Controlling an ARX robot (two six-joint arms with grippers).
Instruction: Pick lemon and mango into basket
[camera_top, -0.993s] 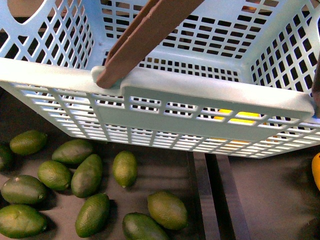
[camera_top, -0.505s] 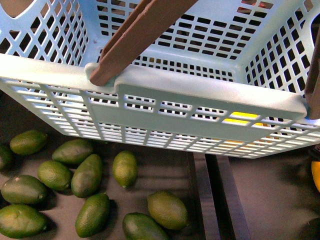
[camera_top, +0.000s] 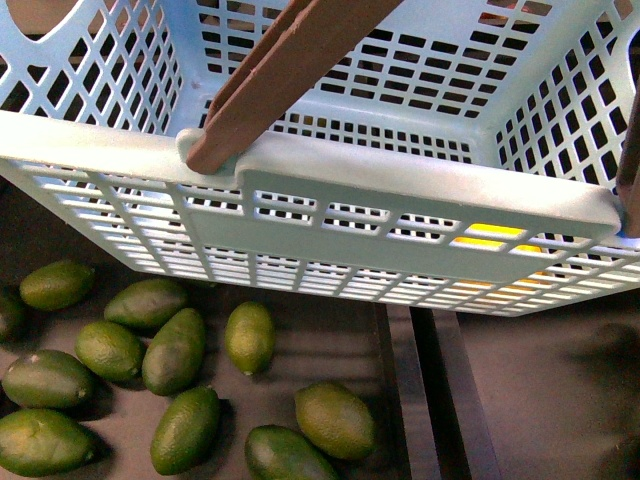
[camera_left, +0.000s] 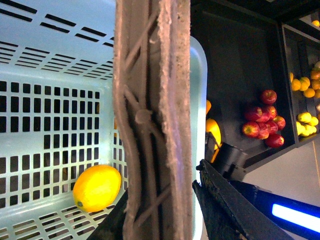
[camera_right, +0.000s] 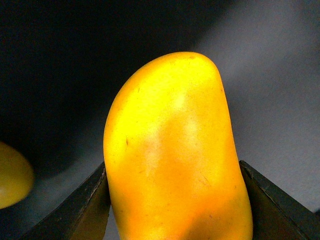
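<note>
Lower left of the front view, dark green oval fruits (camera_top: 175, 350) lie on the dark surface (camera_top: 330, 340). Above them, the light turquoise slotted plastic basket (camera_top: 400, 190) fills the frame. In the left wrist view, the small bright yellow lemon (camera_left: 97, 187) rests inside it, lower left. At centre, the left claw (camera_left: 157, 210) clamps the brown swing handle (camera_left: 150, 100). The right claw (camera_right: 172, 172) holds the long, smooth yellow-orange mango (camera_right: 170, 135). The mango is probably firm, weighty and slick, so it is best gripped across its thick middle.
</note>
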